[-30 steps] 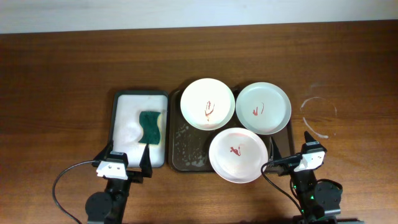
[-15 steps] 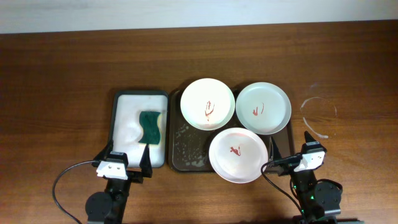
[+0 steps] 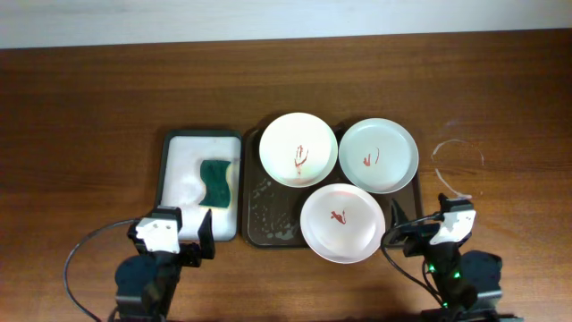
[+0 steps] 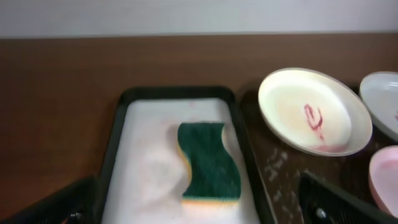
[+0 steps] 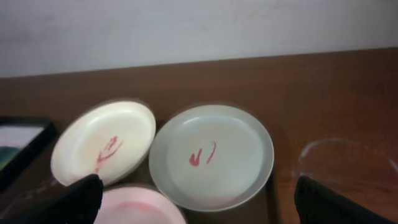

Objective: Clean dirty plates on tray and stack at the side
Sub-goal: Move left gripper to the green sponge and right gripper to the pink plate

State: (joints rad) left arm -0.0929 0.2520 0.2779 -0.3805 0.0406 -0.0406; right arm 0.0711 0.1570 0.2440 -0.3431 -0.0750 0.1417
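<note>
The plates (image 3: pixel 302 149) on the tray (image 3: pixel 268 219) seem rigid, fragile, maybe slippery; best gripped at the rim. Left gripper (image 3: pixel 170 237) and right gripper (image 3: pixel 424 234) are wide open, empty.

Dark brown wooden table (image 3: pixel 89 107), seen from above.
A large dark brown rectangular tray (image 3: pixel 268 219) lies mid-table, a smaller white tray with a dark rim (image 3: pixel 183 152) just beside it on its left; a faint whitish ring mark (image 3: pixel 435 159) shows further right.

cream plate (image 3: pixel 298 149), mint plate (image 3: pixel 378 156), pink plate (image 3: pixel 343 223): lying flat, red-smeared
tray (image 3: pixel 268 228): dark brown, being dotted with foam
</note>
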